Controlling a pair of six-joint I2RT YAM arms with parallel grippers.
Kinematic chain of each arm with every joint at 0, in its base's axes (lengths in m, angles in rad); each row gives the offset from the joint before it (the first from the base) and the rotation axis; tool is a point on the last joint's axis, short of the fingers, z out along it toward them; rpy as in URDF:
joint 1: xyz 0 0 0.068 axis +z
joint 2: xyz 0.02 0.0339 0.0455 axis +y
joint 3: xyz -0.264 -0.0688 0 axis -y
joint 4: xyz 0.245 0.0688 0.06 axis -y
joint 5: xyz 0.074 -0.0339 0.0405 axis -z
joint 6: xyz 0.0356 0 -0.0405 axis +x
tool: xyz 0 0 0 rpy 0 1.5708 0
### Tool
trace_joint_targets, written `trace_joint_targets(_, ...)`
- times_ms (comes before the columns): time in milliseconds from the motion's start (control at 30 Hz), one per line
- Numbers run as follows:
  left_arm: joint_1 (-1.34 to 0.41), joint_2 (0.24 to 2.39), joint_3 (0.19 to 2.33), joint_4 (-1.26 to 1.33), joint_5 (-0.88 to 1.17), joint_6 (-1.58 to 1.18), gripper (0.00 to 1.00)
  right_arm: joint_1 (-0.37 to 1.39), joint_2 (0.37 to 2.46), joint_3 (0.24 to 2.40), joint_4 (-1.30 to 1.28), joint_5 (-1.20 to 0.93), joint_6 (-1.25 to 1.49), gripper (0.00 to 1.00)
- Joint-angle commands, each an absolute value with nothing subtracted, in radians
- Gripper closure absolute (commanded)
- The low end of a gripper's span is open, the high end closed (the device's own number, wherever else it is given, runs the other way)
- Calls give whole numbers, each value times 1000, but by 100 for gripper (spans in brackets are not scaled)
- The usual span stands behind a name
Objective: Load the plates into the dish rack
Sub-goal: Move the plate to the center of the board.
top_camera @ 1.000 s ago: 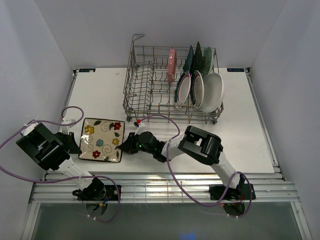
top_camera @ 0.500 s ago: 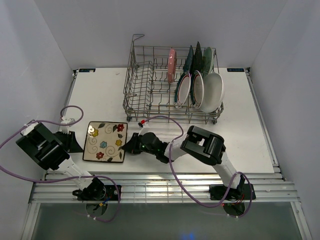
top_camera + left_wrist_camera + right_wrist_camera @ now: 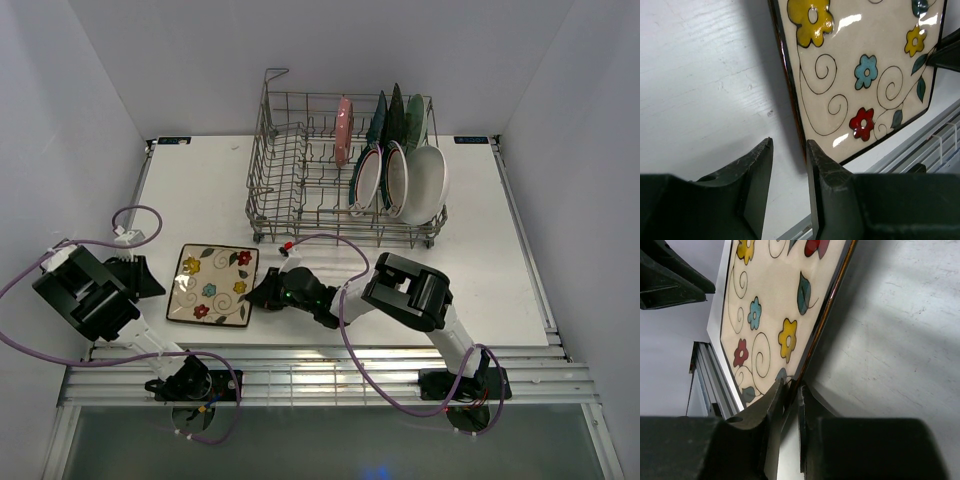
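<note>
Cream floral plate (image 3: 213,285): one edge in clenched right pincer (image 3: 252,295), opposite edge beside released left pincer (image 3: 160,286).

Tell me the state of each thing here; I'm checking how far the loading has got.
floral plate: outside the rack on the table, right edge pinched by the right gripper.
dish rack: upright, plates only in its right half.
racked plates: standing on edge.
left gripper: open at the floral plate's left edge, holding nothing.
right gripper: shut on the floral plate.
</note>
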State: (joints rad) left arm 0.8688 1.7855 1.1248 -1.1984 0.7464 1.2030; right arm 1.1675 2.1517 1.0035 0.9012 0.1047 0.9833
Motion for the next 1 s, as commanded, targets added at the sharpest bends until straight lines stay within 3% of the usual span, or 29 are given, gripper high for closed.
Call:
trace_joint_targets(0,876,1736,1128,-1166,847,1180,56,1173,2109,1003,917,143,945,92)
trace_joint_targets(400,876,1703,1065,-1006,845,1078,59,1178,2118,1011,887,160,948,82)
trace_joint_targets(967,873,1534,999,-864,828,966,62,1183,2118,1016,864,173,957,44)
